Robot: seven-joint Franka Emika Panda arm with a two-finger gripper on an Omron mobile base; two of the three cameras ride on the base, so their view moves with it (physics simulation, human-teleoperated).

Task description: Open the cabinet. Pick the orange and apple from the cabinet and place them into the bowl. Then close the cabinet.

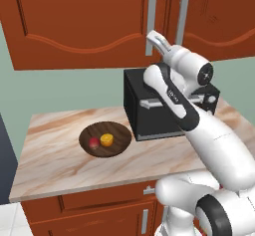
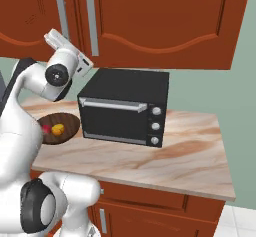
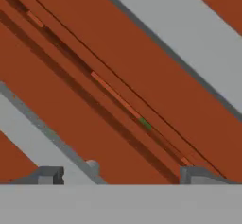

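The reddish-brown cabinet (image 1: 84, 16) (image 2: 160, 16) hangs above the counter, and its two doors look shut. My gripper (image 1: 152, 37) (image 2: 52, 36) is raised close to the doors' meeting edges, by the grey bar handles (image 1: 151, 21) (image 2: 61, 13). In the hand view the gripper (image 3: 124, 176) is open, the door seam (image 3: 118, 100) running diagonally between its fingertips and a handle (image 3: 33, 138) passing by the left one. The dark wooden bowl (image 1: 119, 143) (image 2: 67, 123) on the counter holds the orange (image 1: 106, 140) (image 2: 58, 129) and the dark-red apple (image 1: 93, 142) (image 2: 46, 129).
A black microwave box (image 1: 149, 115) (image 2: 125, 106) stands on the marble counter (image 1: 55, 160) (image 2: 190, 151) right of the bowl, under my arm. Lower cupboards (image 1: 99, 212) run beneath the counter. Bare counter lies left of the bowl and right of the microwave.
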